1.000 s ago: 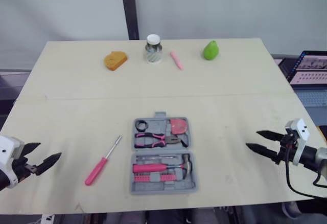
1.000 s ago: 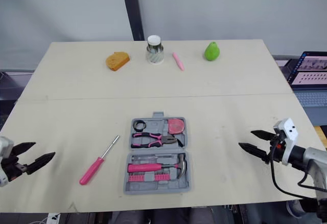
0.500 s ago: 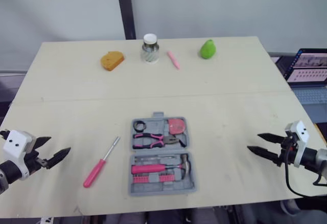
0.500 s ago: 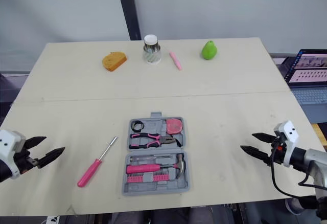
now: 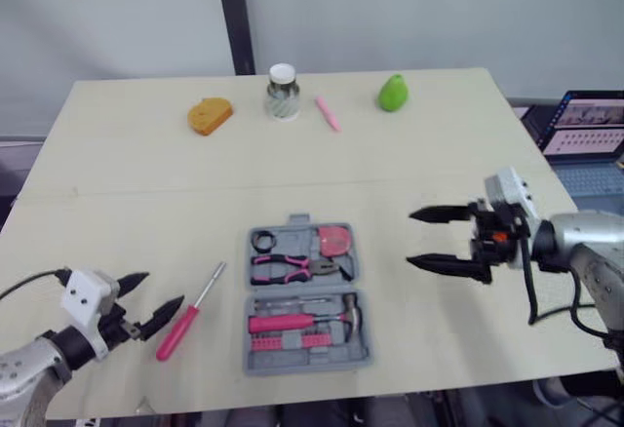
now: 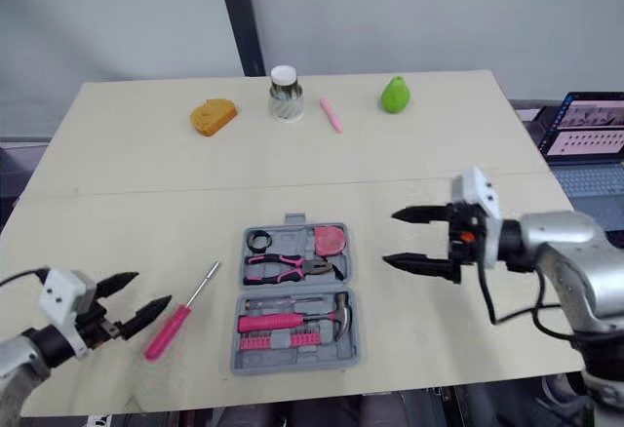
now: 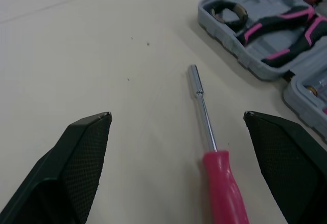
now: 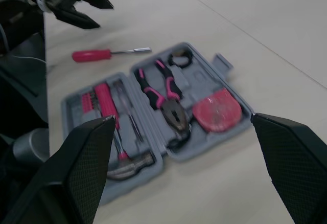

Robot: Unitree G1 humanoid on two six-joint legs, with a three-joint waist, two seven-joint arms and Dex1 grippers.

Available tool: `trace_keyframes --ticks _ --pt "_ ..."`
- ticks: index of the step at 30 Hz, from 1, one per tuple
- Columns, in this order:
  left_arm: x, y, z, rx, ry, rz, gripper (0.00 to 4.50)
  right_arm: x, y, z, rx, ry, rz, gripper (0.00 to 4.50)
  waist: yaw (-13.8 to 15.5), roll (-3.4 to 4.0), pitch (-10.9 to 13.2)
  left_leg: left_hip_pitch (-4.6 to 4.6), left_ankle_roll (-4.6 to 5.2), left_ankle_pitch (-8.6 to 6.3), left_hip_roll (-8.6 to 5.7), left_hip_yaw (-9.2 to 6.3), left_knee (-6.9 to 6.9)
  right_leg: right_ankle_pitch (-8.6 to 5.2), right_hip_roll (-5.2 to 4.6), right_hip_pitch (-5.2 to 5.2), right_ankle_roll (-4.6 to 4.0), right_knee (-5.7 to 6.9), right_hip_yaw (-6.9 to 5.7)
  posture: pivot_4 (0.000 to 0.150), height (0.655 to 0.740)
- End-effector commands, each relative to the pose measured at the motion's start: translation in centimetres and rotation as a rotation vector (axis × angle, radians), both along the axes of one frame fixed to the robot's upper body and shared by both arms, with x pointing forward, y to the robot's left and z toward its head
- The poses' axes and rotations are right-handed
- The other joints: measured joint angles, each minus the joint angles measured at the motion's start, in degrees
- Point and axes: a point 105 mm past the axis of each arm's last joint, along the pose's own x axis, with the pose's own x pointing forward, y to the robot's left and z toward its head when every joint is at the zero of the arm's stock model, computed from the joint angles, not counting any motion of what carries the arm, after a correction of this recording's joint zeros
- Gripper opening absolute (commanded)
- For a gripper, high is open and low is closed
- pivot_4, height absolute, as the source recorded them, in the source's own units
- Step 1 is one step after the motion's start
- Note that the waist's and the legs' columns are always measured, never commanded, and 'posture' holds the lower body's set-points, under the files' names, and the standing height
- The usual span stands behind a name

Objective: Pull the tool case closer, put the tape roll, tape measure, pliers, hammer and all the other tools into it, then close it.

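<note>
The grey tool case (image 5: 305,295) lies open near the table's front edge. It holds a black tape roll (image 5: 265,241), a pink tape measure (image 5: 337,241), pliers (image 5: 297,268) and a hammer (image 5: 304,321). A pink-handled screwdriver (image 5: 190,312) lies on the table just left of the case. My left gripper (image 5: 162,290) is open, its tips close to the screwdriver's handle; in the left wrist view the screwdriver (image 7: 214,152) lies between the fingers (image 7: 82,147). My right gripper (image 5: 410,239) is open, hovering right of the case (image 8: 153,127) and pointing at it.
Along the far edge stand an orange sponge-like piece (image 5: 210,114), a glass jar (image 5: 281,92), a pink marker (image 5: 327,113) and a green pear (image 5: 393,93). A laptop (image 5: 585,139) sits beyond the table's right edge.
My right gripper has swung left and up from the front right corner toward the case. My left gripper has moved right, up to the screwdriver. Both stay open.
</note>
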Motion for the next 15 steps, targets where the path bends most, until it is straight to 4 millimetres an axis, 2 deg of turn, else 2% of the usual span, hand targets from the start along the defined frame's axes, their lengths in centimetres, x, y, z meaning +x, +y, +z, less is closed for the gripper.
trace_keyframes --ticks 1,7,15 --pt "-0.8 -1.3 -0.4 0.027 -0.021 -0.029 4.43 -1.0 2.1 0.8 0.002 -0.011 0.114 4.5 0.2 -0.05 0.0 -0.01 0.01 -0.01 0.0 0.0 0.02 0.0 0.0 0.0 0.0 -0.03 0.0 0.15 0.74" --pt "-0.4 -1.7 -1.6 0.063 -0.028 0.012 4.43 -1.5 3.1 0.8 -0.008 -0.005 0.16 4.5 0.8 -0.09 0.0 -0.06 0.02 -0.02 0.01 0.01 0.05 0.03 0.0 -0.01 -0.11 -0.26 -0.03 0.15 0.74" --pt "0.7 -1.6 -3.7 0.051 0.006 0.073 4.43 -1.6 2.7 0.5 -0.022 0.003 0.147 4.5 0.2 -0.11 0.0 -0.07 0.04 -0.02 0.04 0.1 0.05 0.05 0.0 -0.02 -0.13 -0.05 -0.1 0.15 0.74"
